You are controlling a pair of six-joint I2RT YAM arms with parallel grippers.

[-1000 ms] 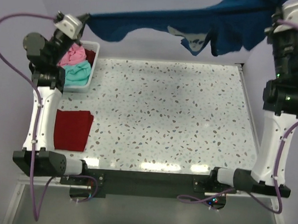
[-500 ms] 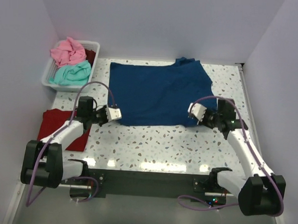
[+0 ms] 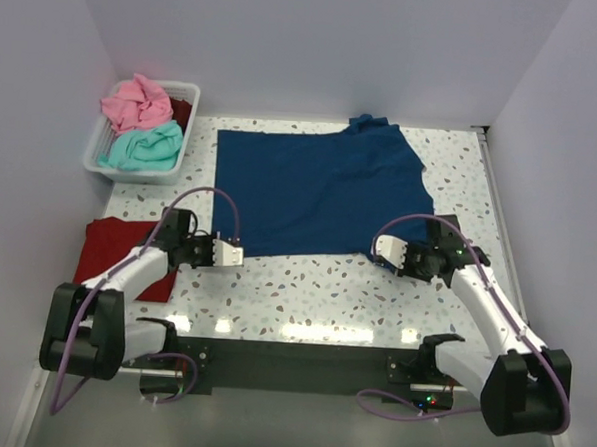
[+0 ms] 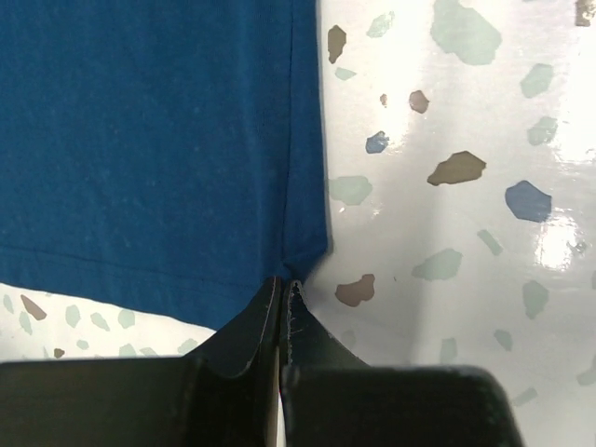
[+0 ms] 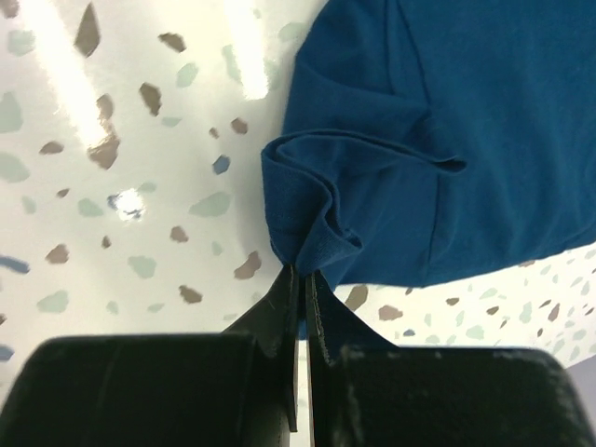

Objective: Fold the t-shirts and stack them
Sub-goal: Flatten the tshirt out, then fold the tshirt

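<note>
L gripper (image 3: 240,252) low on desk (image 3: 305,284), jaws pressed together w/ only a hairline slit. Navy t-shirt (image 3: 320,190) corner is pinched at the very tips. In L wrist view the L gripper (image 4: 282,285) has the hem corner of the navy t-shirt (image 4: 149,140) running into the tips; the cloth spreads flat ahead and to one side, w/ bare speckled desk (image 4: 466,214) on the other.

R gripper (image 3: 376,250) also low, jaws closed tight on the opposite near corner. In R wrist view the R gripper (image 5: 300,273) has the navy t-shirt (image 5: 466,112) bunched in small folds right at the tips, w/ a crease running out from the pinch. Rest of cloth lies flat beyond.

Tee lies spread on desk ahead of both grippers, near hem strung between them, one sleeve poking out at the far edge.

Dark red t-shirt (image 3: 112,242) lies flat behind and outboard of L gripper, partly under L arm. White basket (image 3: 131,173) sits well ahead-left of L gripper and apart from the navy tee. It holds pink t-shirt (image 3: 135,103) at the far end and teal t-shirt (image 3: 142,145) nearer, both crumpled.
</note>
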